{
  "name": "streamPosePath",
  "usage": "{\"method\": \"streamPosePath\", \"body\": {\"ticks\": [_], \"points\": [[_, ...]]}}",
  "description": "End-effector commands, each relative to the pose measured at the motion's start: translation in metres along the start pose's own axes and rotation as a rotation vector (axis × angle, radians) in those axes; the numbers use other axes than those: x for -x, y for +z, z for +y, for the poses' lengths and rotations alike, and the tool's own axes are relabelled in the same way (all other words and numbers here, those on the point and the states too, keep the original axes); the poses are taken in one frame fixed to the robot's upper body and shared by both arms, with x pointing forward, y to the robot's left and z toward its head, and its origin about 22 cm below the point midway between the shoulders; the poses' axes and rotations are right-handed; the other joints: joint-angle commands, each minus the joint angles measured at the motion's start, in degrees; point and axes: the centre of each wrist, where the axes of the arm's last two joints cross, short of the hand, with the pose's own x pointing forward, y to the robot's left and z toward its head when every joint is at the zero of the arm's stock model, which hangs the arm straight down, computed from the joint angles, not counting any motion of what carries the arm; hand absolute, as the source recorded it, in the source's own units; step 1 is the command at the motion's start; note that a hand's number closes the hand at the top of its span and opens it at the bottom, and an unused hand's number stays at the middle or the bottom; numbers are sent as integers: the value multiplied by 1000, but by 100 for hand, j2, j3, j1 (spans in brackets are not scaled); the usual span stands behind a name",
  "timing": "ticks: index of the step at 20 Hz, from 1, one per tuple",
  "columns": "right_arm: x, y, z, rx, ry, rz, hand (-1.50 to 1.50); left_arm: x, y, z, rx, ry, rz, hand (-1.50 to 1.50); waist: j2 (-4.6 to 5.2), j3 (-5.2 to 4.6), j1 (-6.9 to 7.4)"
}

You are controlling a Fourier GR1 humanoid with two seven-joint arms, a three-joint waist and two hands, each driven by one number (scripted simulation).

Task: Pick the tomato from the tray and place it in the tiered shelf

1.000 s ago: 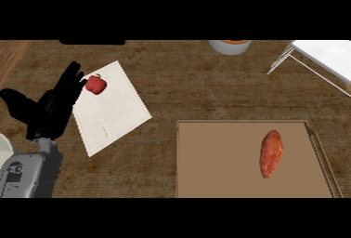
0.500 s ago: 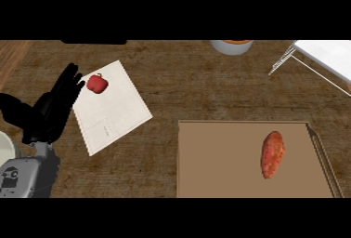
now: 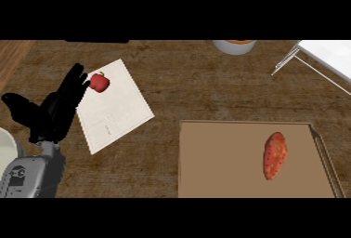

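Note:
A small red tomato (image 3: pixel 99 82) lies on the far left corner of a white flat tray (image 3: pixel 120 114) on the wooden counter. My left hand (image 3: pixel 56 111) comes in from the lower left. It is open, its fingers straight and pointing up, and their tips are right beside the tomato's left side. The thumb sticks out to the left. Nothing is held. The white tiered shelf (image 3: pixel 322 52) with thin wire legs shows at the top right corner. My right hand is out of sight.
A brown board (image 3: pixel 219 162) at the lower right carries an orange sweet potato (image 3: pixel 274 155). A grey bowl (image 3: pixel 234 46) stands at the top edge. A pale plate rim (image 3: pixel 7 145) shows at the left edge.
My left hand has shifted only slightly beside the tomato. The tomato stays where it was on the tray.

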Motion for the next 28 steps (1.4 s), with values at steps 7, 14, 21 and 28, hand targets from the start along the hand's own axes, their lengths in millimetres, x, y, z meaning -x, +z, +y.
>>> {"method": "streamPosePath", "body": {"ticks": [7,14,21,28], "points": [[-2,-1,-20,101,-125,-70,-150,4,-25,-7,4,-10,-3,0,52,5,-39],[-7,22,-84,-109,-225,64,-150,6,-7,0,4,0,-10,0,55,22,29],[-4,52,-126,-127,-274,32,-150,2,-6,5,-15,14,-10,0,46,56,-124],[-9,58,-138,-187,-286,-76,-150,10,-1,10,-39,1,9,0,-6,79,-242]]}}
